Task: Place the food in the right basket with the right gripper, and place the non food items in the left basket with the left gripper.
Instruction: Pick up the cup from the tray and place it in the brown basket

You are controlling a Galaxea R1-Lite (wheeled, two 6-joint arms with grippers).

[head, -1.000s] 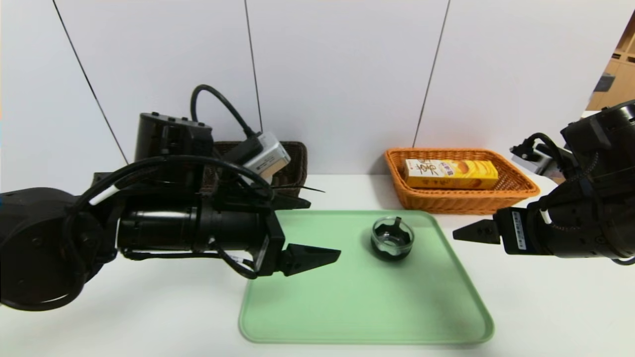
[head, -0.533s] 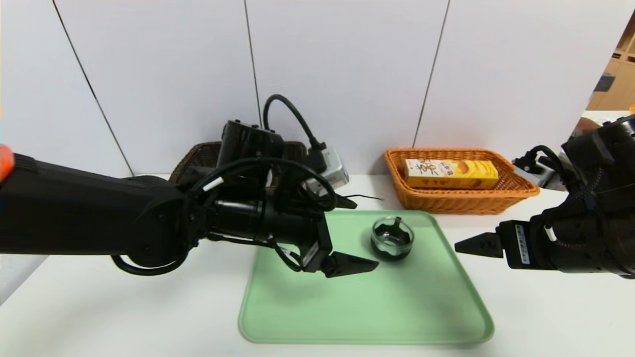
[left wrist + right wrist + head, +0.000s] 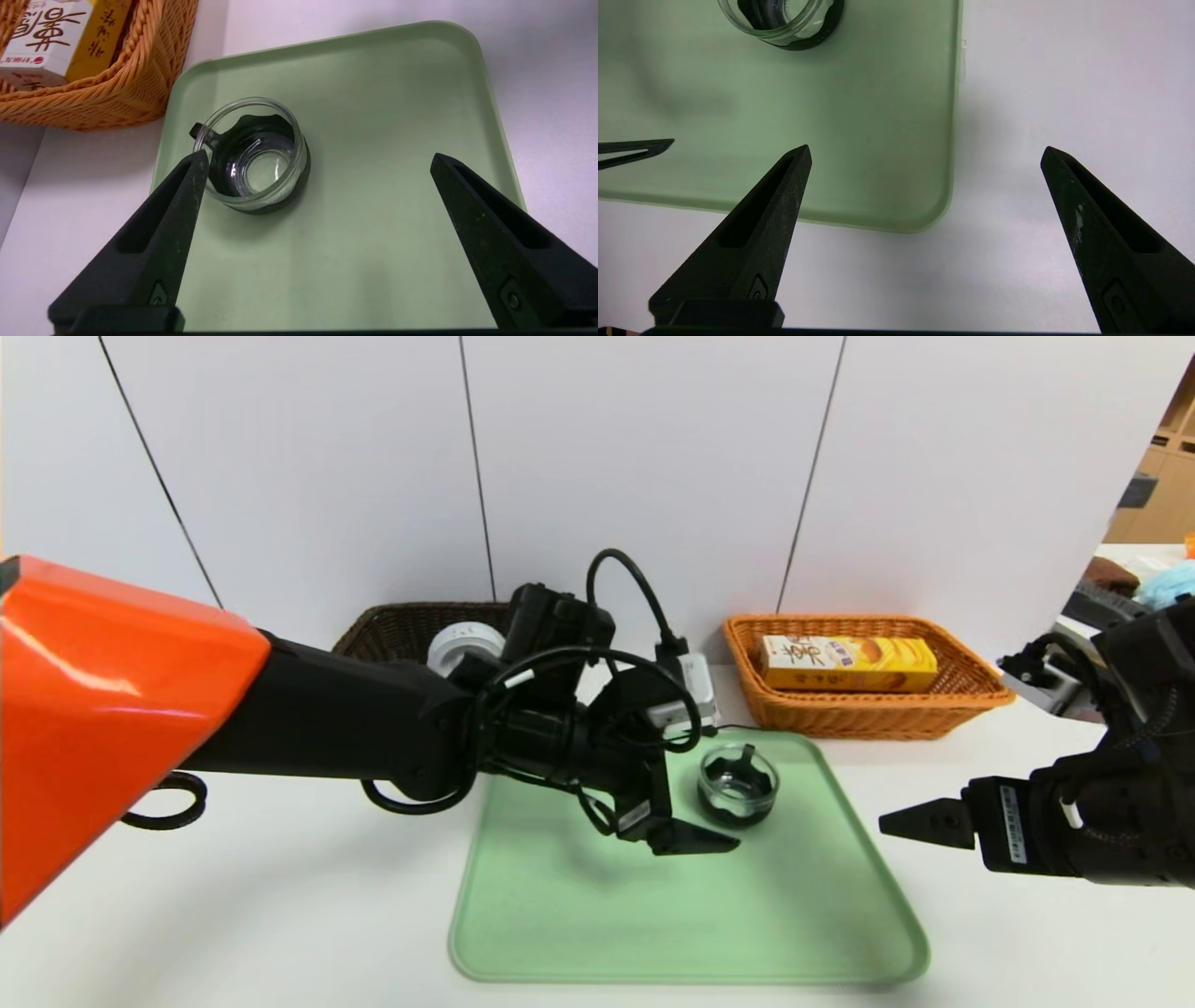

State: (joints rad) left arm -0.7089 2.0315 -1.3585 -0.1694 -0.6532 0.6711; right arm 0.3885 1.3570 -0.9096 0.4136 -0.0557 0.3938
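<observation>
Rightward the left gripper (image 3: 319,156) has moved; it is wide open and empty above the tray (image 3: 691,933), near the glass dish (image 3: 738,784) by the tray's far right corner. Probably rigid, slippery, breakable: better grip gently across its outer walls. Right gripper (image 3: 927,151), open, empty, waits beyond the right edge.

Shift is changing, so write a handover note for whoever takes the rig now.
Left gripper: open, empty, over the tray near the glass dish.
Right gripper: open, empty, idle by the tray's right edge.
Done: snack box in the orange basket; tape roll at the dark basket, apparently inside, partly hidden by the left arm.
Left: glass dish, on the tray, goes into the dark basket with the left gripper.
</observation>
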